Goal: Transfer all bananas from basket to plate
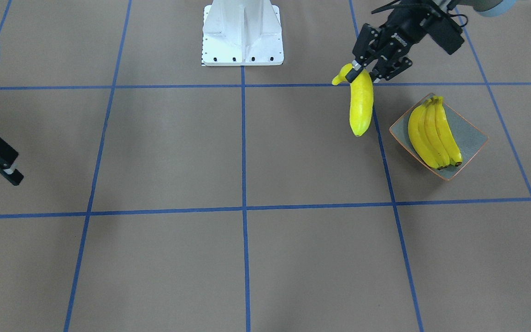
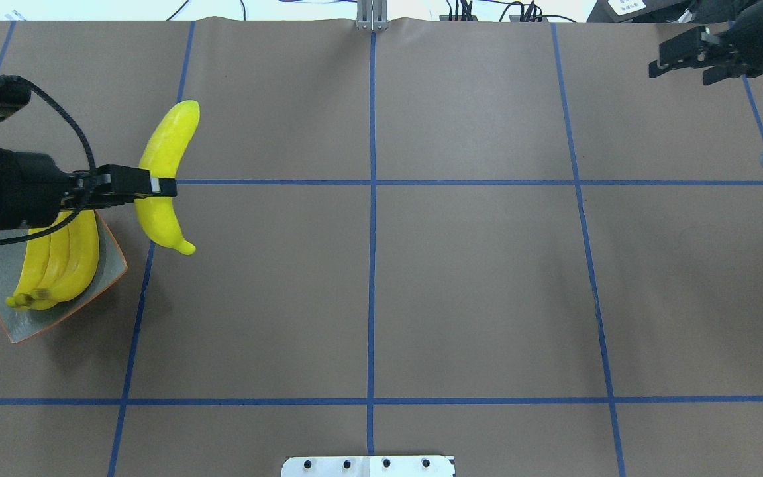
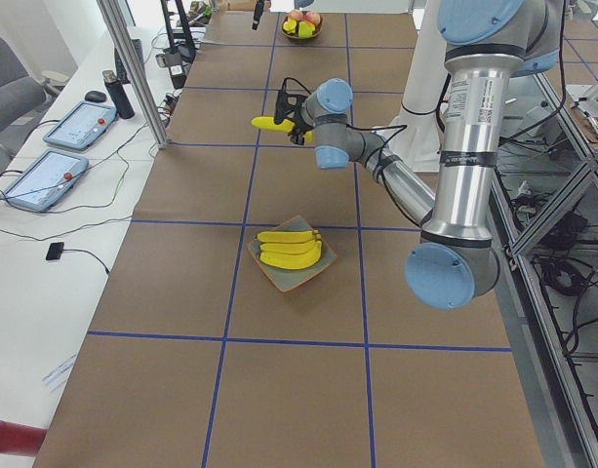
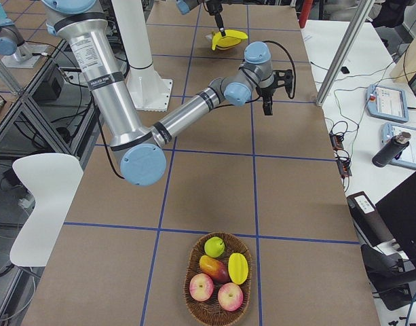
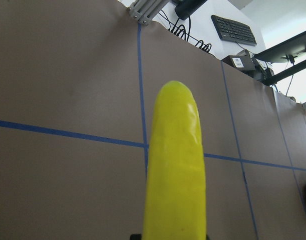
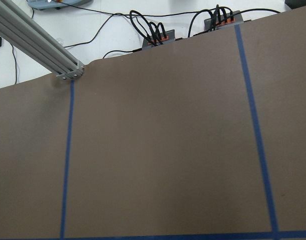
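Observation:
My left gripper [image 1: 360,74] is shut on one bright yellow banana [image 1: 361,103] near its stem end and holds it above the table, just beside the plate. It also shows in the overhead view [image 2: 163,172] and fills the left wrist view [image 5: 175,170]. The plate [image 1: 475,133], grey-green with an orange rim, holds a bunch of three bananas [image 1: 433,133]. My right gripper [image 2: 679,66] is open and empty, far from the plate at the opposite side of the table. The wicker basket [image 4: 191,299] stands at the table's end on my right and holds several other fruits.
The white robot base [image 1: 242,37] stands at the table's edge, mid-table. Blue tape lines cross the brown table. An aluminium post [image 6: 38,40] and cables lie at the table's far edge. Tablets and a bottle lie on the side desk [image 3: 74,136].

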